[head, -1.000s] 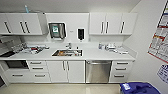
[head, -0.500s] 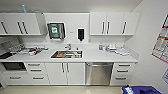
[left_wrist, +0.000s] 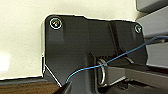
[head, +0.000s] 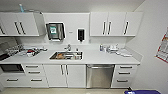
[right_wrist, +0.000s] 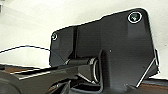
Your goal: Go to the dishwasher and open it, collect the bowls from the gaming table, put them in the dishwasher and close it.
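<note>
While the head view faces the kitchenette wall square on, the dishwasher (head: 100,76) sits lower centre-right of the frame, under the counter (head: 100,58), door shut, brushed steel front, bar handle across its top edge. White drawers (head: 123,74) flank it on the right; a pair of white cabinet doors (head: 65,75) stands just to its left, below the sink (head: 66,55). Sink is a steel basin set into the counter, centre of frame, tap (head: 68,47) behind it. More drawers (head: 32,73) further left, and a dark oven-like opening (head: 11,68) at lower left edge.

Counter clutter: a dish rack and mixed items, some red (head: 27,52), at centre-left; bottles and small pale items (head: 110,48) at centre-right, near the back wall. Can't make out what they are.

On the wall above the sink: paper towel dispenser (head: 55,31) and a dark soap dispenser (head: 80,34). White upper cabinets (head: 115,24) upper right, another set (head: 18,24) upper left with a teal bottle (head: 21,8) on top. Red-edged poster (head: 163,48) on the right wall. Blue object (head: 142,92) at the bottom right edge, cut off.

Both wrist views show the robot's own dark plate against a pale floor, thin cable crossing in front. Claw state, left or right: can't tell.
</note>
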Robot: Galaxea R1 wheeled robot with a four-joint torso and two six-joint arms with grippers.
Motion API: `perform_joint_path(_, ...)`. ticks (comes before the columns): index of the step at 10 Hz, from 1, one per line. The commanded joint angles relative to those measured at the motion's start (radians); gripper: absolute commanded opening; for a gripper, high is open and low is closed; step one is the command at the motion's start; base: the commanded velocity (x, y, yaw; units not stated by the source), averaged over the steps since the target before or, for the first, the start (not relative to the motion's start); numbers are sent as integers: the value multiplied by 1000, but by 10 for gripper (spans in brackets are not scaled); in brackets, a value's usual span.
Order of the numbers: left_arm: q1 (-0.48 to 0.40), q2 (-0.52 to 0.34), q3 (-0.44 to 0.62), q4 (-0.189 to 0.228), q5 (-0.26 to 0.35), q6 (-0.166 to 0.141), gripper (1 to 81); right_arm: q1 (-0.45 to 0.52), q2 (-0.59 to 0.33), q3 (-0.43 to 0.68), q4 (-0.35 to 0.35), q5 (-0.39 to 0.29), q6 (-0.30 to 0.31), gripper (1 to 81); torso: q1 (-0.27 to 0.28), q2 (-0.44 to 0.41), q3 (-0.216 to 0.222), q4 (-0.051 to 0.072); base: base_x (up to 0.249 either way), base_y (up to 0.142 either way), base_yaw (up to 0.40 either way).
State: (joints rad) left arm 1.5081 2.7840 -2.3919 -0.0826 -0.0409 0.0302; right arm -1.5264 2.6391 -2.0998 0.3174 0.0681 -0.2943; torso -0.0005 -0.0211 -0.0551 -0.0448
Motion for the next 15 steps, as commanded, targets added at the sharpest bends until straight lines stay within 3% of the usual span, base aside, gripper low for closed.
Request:
perform_joint_path(1, -45, -20, 8, 6, 58, 8, 811, 44, -17, 15, -5, -62, -3, 811, 1, 0, 0, 0, 139, 0, 0)
perform_joint_path(15, -42, -9, 7, 6, 58, 8, 811, 48, -8, 12, -5, -62, -2, 811, 1, -1, 0, 0, 139, 0, 0)
